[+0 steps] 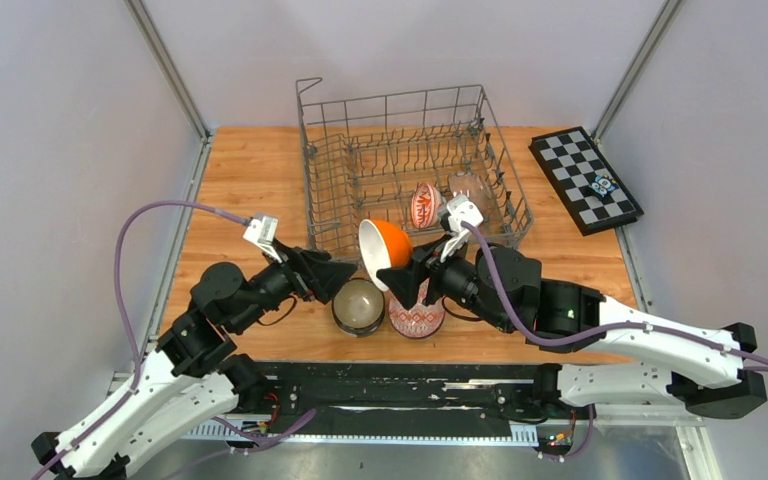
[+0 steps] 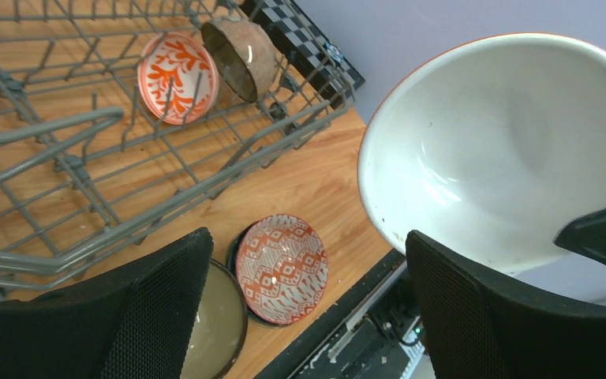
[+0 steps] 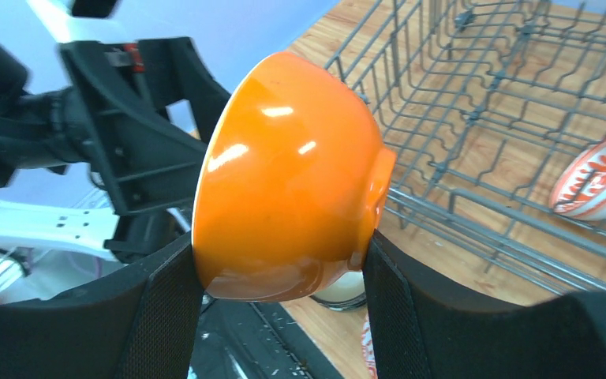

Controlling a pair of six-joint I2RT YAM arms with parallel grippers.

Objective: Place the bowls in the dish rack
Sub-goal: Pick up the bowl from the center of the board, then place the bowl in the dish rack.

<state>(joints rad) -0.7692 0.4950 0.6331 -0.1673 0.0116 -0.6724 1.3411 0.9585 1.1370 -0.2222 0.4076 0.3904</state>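
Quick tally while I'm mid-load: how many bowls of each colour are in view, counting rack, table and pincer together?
Red-white bowls: 2
Beige-brown bowls: 2
Orange bowl, in the right pincer: 1
Total: 5

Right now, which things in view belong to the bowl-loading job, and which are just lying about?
Job: dish rack, orange bowl, racked red-white bowl, racked brown bowl, beige bowl, red patterned bowl.
Lying about: chequered board.
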